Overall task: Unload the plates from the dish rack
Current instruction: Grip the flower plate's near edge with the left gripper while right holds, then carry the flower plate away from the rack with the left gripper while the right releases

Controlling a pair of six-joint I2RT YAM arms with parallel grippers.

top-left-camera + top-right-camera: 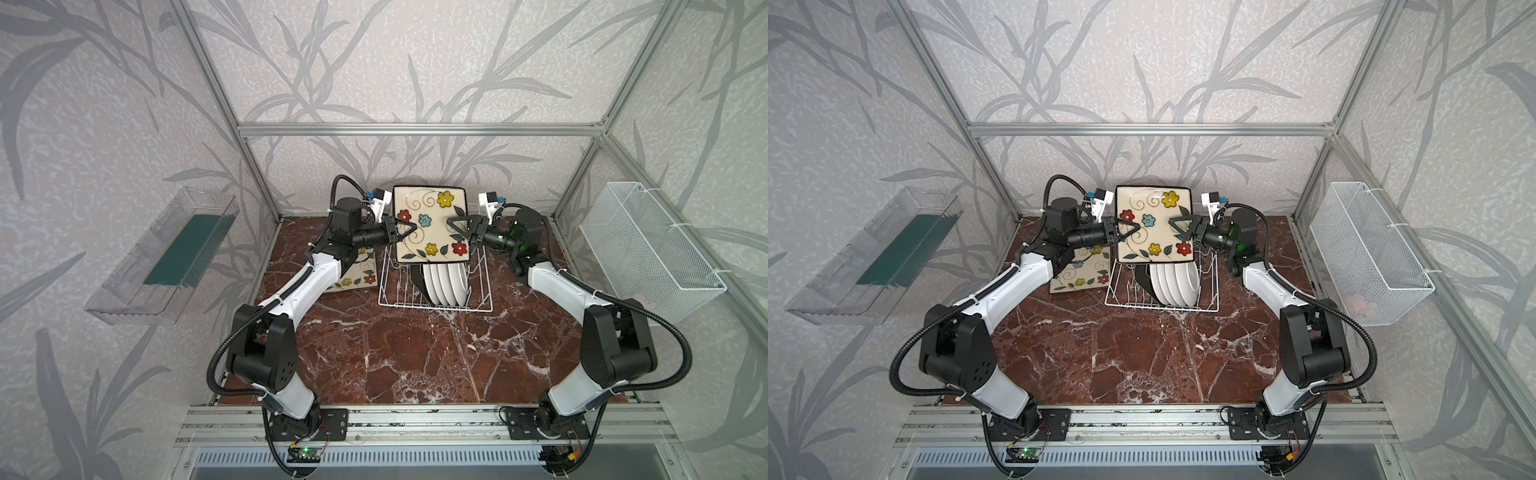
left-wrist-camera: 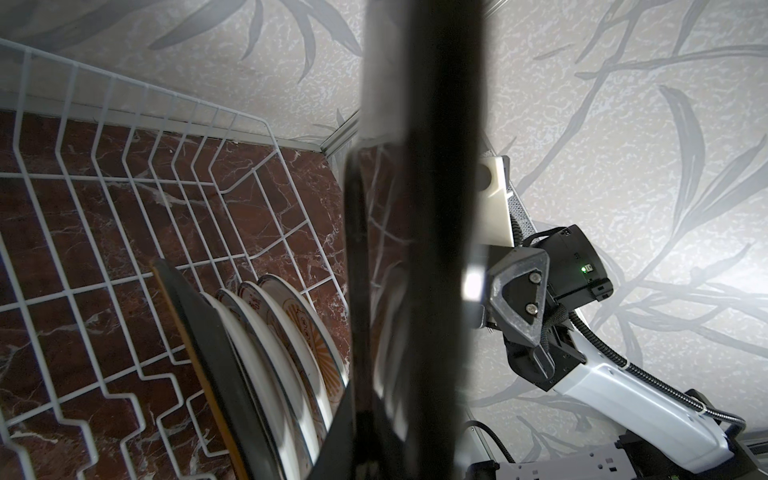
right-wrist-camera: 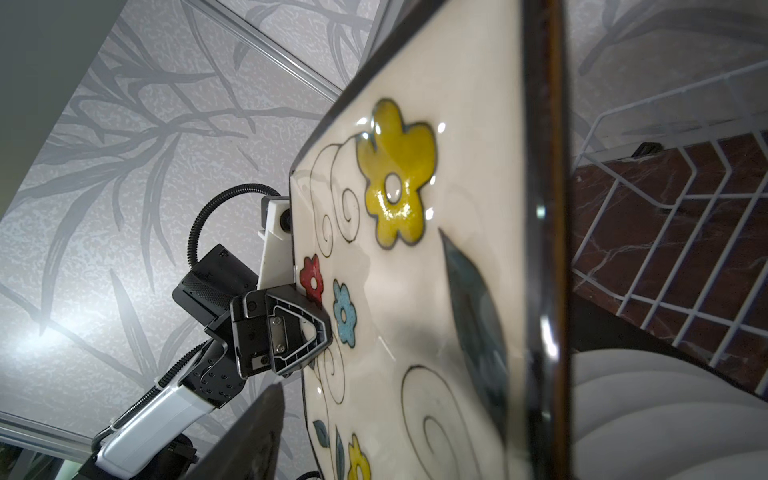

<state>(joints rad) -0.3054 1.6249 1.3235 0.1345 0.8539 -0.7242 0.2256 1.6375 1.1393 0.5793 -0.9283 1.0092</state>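
Square plate (image 1: 428,247), its cream flowered face showing in both top views, hangs upright between my two end effectors, raised above the dish rack (image 1: 436,306). My left end effector (image 1: 410,229) is pressed together on the edge nearest it, pinching the rim; I judge that this grip carries the plate. My right end effector (image 1: 451,226) sits at the opposite edge with its jaws looking spread, straddling the rim rather than clamping it, as far as the wrist views let me judge.

As I read the progress, one flowered plate (image 1: 359,274) already lies flat on the bench (image 1: 415,357), under my left forearm and just beside the rack. The plate I hold is out of the prongs but not yet set down. Directly below my end effectors the rack carries a black-backed plate (image 1: 417,282) standing on edge. Packed next to it is a row of round plates (image 1: 446,282), several, though I cannot count them exactly. I judge the job less than half done: this plate needs placing, and the rest remain to be lifted out.
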